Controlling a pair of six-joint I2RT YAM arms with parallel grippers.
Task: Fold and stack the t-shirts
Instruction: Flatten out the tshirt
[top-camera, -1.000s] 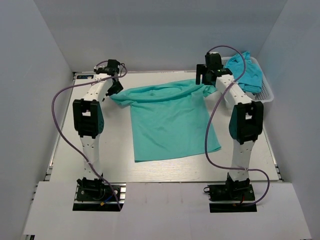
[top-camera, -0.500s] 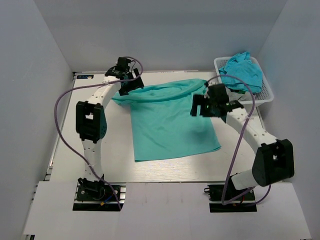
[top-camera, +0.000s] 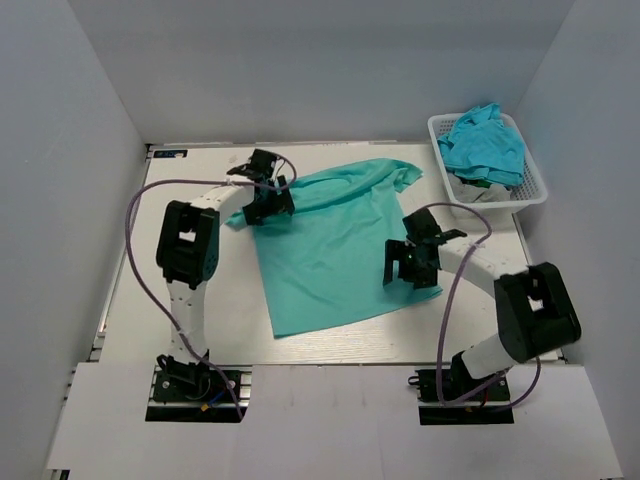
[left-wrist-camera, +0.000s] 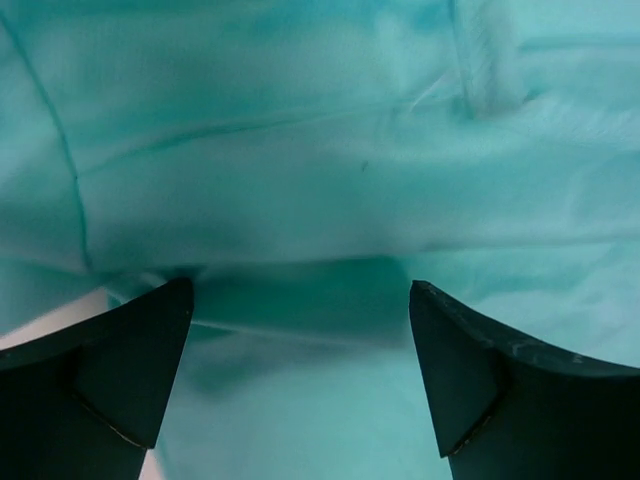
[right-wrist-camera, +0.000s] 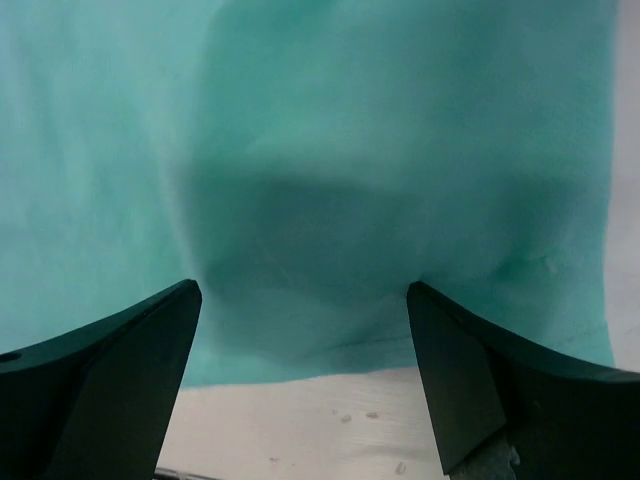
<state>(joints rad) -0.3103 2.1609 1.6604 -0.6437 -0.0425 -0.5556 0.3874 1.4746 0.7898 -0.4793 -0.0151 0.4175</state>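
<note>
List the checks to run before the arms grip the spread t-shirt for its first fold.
1. Left gripper open: ok, jaws wide over the t-shirt by the sleeve on that arm's side.
2. Right gripper open: ok, jaws wide over the hem edge.
3. T-shirt flat and square on the table: not ok, it lies skewed and rumpled along the collar.
4. Fingertips down on the fabric: cannot tell.
5. White mesh basket of spare t-shirts clear of the right arm: ok, apart at the far corner.

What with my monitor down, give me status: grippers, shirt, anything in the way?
Left gripper open, low over t-shirt sleeve. Right gripper open over its hem corner. Shirt flat, unfolded. Nothing blocking; spare shirt in basket.
</note>
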